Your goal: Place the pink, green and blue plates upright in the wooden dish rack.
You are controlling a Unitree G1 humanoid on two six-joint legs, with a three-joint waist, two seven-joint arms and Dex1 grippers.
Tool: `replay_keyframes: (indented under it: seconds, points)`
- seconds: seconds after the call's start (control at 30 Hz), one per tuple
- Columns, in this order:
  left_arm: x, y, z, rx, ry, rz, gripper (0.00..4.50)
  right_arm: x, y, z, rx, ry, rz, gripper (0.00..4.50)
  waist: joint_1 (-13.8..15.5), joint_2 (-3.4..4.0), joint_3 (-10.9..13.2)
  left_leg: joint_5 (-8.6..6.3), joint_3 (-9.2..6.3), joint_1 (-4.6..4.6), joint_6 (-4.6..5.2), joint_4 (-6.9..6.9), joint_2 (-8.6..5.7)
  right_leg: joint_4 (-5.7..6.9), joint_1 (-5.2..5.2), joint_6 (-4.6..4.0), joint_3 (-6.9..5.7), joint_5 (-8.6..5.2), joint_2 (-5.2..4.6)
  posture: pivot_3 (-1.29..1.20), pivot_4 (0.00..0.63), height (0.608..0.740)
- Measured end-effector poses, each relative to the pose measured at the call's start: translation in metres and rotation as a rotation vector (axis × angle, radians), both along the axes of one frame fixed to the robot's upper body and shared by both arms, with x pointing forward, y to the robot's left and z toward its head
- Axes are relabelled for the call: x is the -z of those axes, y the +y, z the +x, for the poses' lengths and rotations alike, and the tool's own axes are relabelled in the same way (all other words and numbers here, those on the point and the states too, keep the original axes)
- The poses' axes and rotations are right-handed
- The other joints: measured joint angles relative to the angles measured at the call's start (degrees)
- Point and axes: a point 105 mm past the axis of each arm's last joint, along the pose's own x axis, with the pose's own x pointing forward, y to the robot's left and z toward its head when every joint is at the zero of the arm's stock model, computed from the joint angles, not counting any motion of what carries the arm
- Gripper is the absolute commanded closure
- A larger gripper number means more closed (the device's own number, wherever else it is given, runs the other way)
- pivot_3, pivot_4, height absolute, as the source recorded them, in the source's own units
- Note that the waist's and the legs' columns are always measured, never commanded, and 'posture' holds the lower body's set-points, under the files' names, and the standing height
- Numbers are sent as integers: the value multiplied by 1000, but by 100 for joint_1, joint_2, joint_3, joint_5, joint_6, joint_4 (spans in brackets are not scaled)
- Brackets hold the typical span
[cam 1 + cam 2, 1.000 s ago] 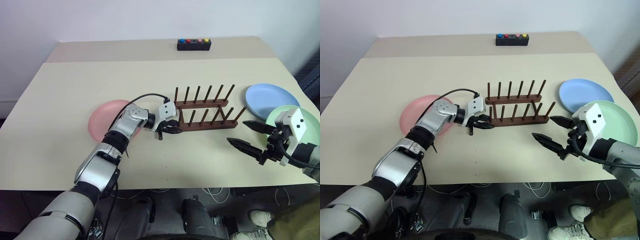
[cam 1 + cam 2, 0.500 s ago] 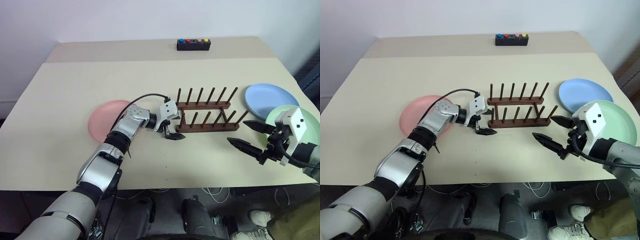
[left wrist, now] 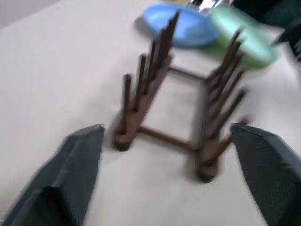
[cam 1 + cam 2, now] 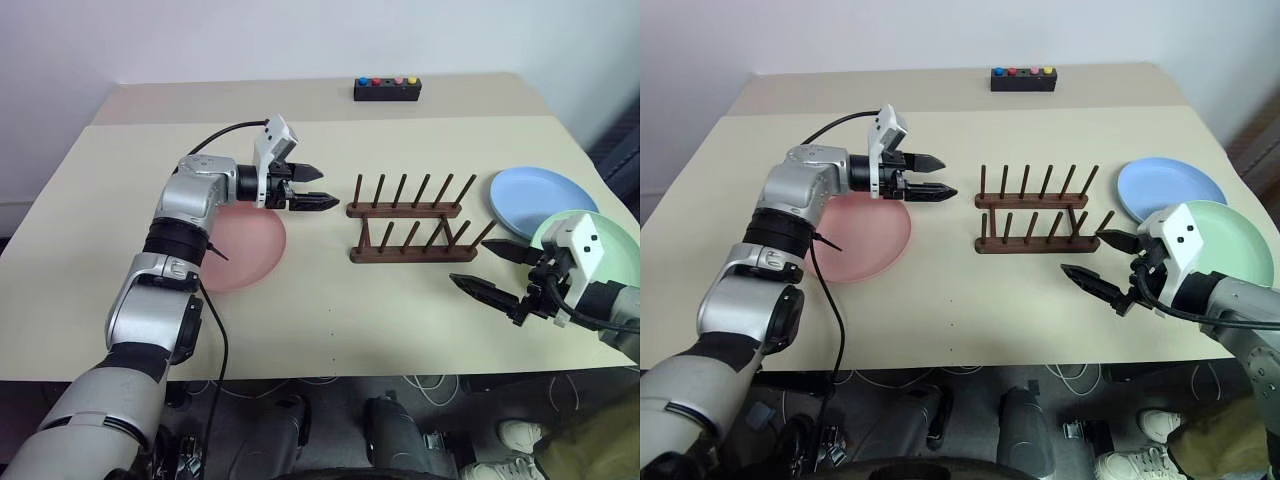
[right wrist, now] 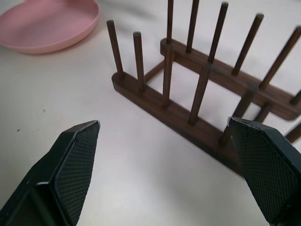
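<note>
Both the left gripper [image 4: 318, 195] and right gripper [image 4: 493, 271] gape empty above the table, and the wooden dish rack [image 4: 410, 232] holds no plates.

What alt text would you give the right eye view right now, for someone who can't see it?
An empty wooden dish rack stands mid-table, with no plate in it yet. The pink plate lies flat to its left under the raised, open left gripper; the blue plate and green plate lie to its right beside the open right gripper.
</note>
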Motion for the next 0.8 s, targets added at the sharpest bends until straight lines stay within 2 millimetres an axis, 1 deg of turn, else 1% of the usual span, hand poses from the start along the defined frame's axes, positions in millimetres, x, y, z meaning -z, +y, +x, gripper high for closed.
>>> replay_keyframes:
  seconds: [0.03, 0.07, 0.13, 0.17, 0.23, 0.3, 0.37, 0.43, 0.6, 0.73, 0.8]
  points:
    - [-1, 1, -8, 28, 23, -14, 2350, 1, 1, 1, -4, 6, 4, 539, -10, 0, 0, 0, 0, 0, 0, 0, 0, 0, 0, 0, 0, 0, 0, 0, 150, 740]
    - [-1, 2, -18, 63, 40, -26, 2851, 3, 1, 3, -3, 10, 17, 861, -17, 1, -1, 0, 0, 0, -1, 0, 0, 1, 0, 0, 2, 0, 0, 0, 150, 740]
    - [3, -4, -35, 120, 61, -37, 3878, 5, 0, 6, 3, 19, 30, 1819, -19, 2, -1, 2, 0, 1, -3, 1, 0, 2, 0, -1, 2, 1, 0, 0, 150, 740]
    - [9, -10, -41, 140, 69, -32, 4436, 7, 0, 7, 4, 29, 29, 2405, -8, 2, -1, 3, -2, 1, -4, 2, 0, 3, 0, -2, 2, 1, 0, 0, 150, 740]
    - [19, -16, -49, 161, 86, -2, 4500, 13, 1, 8, 4, 44, 16, 3435, 11, 2, -1, 3, -1, 1, -5, 2, 0, 3, 0, -2, 2, 1, 0, 0, 150, 740]
    - [24, -17, -52, 167, 85, 26, 4500, 23, -3, 7, 17, 72, -2, 4443, 19, 2, -1, 3, 0, 1, -5, 2, 0, 1, 0, -2, 3, 1, 0, 0, 150, 740]
    - [26, -14, -54, 155, 72, 45, 4500, 36, -9, 4, 40, 109, -35, 4443, 19, 2, -1, 2, 0, 1, -5, 0, 0, 1, 0, -2, 4, 1, 0, 0, 150, 740]
    - [31, -13, -57, 146, 67, 54, 4500, 45, -14, 4, 64, 126, -64, 4443, 12, 5, -3, 2, 2, 2, -5, 1, 0, 1, -1, -2, 6, 1, -1, 0, 150, 740]
    - [62, -34, -64, 147, 69, 132, 4500, 52, -21, 9, 99, 98, -146, 4443, 24, 5, -3, 2, 2, 3, -5, 1, 0, 1, 1, -3, 7, 1, -1, 0, 150, 740]
    - [78, -54, -65, 121, 37, 168, 4500, 59, -18, 11, 97, 82, -167, 4443, 26, 5, -3, 2, 3, 3, -4, 1, 0, 0, 2, -2, 7, 1, -2, 0, 150, 740]
    - [84, -66, -63, 91, 24, 173, 4500, 62, -21, 15, 123, 64, -178, 4443, 28, 4, -3, 2, 3, 3, -5, 1, -1, -1, 3, -2, 7, 1, -3, 0, 150, 740]
